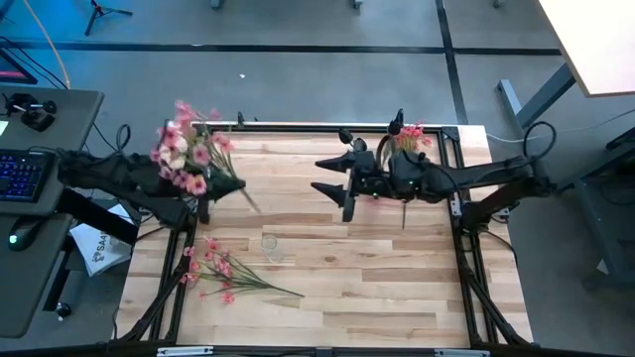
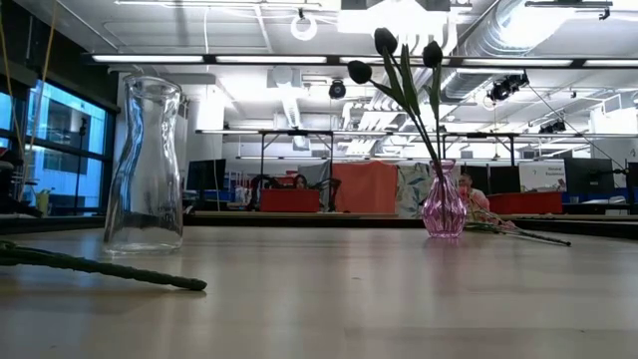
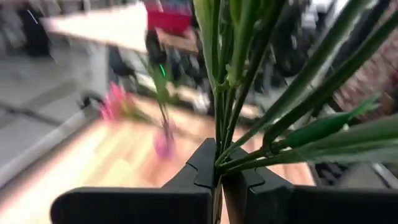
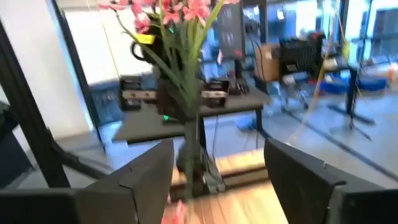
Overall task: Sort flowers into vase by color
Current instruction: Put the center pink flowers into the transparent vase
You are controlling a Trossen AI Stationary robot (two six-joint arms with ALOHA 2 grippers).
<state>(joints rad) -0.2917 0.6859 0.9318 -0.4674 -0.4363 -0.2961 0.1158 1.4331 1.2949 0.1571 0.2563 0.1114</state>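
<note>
Clamping bunch of pink flowers (image 1: 185, 151) by stems, left gripper (image 3: 219, 180) sits over table's (image 1: 397, 288) left-rear part, blossoms toward rear edge. Right gripper (image 1: 337, 186) w/ fingers spread, nothing held, mid-table. Pink vase (image 2: 444, 207) just right of table's middle, dark buds (image 2: 385, 42) already in it. Clear glass vase (image 1: 270, 246) center-front. 2nd pink bunch (image 1: 220, 272) lying flat front-left.

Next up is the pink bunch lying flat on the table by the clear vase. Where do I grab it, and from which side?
Grip the loose pink bunch on its bare green stems, coming straight down with the fingers across them: it lies flat, stems pointing toward the right arm's side. The right gripper is open; the left gripper is shut on another bunch.
</note>
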